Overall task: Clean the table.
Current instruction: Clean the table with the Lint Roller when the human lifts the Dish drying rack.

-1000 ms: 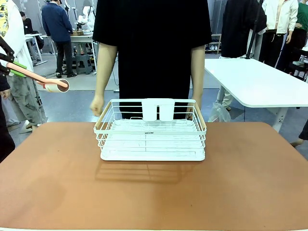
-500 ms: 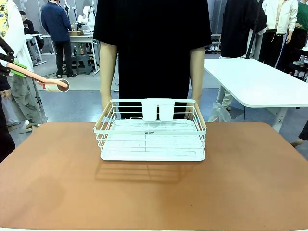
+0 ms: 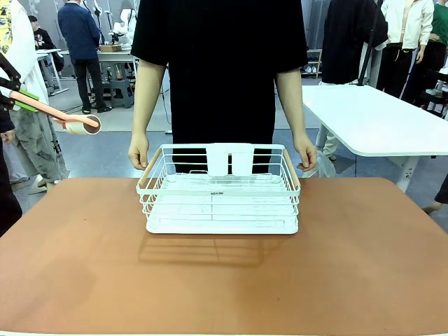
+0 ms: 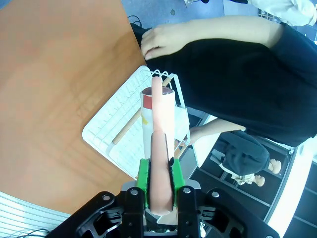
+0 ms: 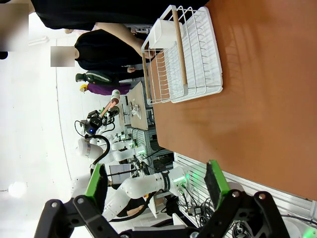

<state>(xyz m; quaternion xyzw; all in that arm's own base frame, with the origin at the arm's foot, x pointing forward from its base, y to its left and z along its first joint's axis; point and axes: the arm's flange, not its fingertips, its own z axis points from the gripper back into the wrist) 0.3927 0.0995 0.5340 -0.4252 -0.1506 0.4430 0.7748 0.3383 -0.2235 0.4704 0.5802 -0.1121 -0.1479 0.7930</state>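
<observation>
2 pincers, 2 states: my left gripper (image 4: 159, 183) clamps the lint roller (image 4: 157, 119) by its handle, high beyond the left edge of the table (image 3: 224, 287); my right gripper (image 5: 156, 181) stands apart, empty. Recommended: lower the roll flat onto the surface, stroking clear of the rack (image 3: 220, 203) at the far edge's middle.

One table (image 3: 84, 273), one wire rack (image 3: 220, 228), one lint roller (image 3: 82, 125), two pincers (image 4: 160, 174) (image 5: 154, 171).

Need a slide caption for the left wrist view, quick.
Left gripper clamps a pink-handled lint roller, aimed at the white wire rack on the terracotta table.
</observation>
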